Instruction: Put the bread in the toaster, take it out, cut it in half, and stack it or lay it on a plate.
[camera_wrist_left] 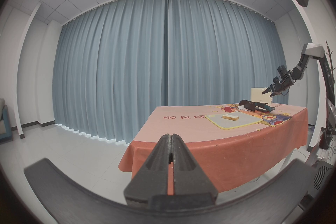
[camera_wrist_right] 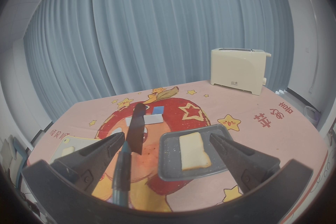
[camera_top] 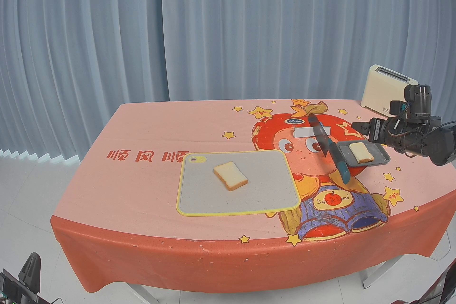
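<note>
One piece of bread [camera_top: 230,175] lies on the grey cutting board [camera_top: 266,195] with a yellow rim. Another piece of bread [camera_top: 361,152] [camera_wrist_right: 192,151] rests on a small grey plate [camera_top: 380,158] [camera_wrist_right: 169,156] at the right. My right gripper [camera_top: 359,126] [camera_wrist_right: 166,140] hovers just behind and above that plate, open, with nothing between its fingers. A knife [camera_top: 327,146] [camera_wrist_right: 134,130] with a dark blade and blue handle lies between board and plate, its blade propped on a white rest. The cream toaster [camera_top: 387,89] [camera_wrist_right: 239,69] stands at the far right corner. My left gripper [camera_wrist_left: 170,140] is shut, low beside the table's left end.
The table wears an orange printed cloth [camera_top: 142,176]. Blue curtains [camera_top: 237,20] hang close behind it. Bare cloth lies left of the cutting board and along the back edge.
</note>
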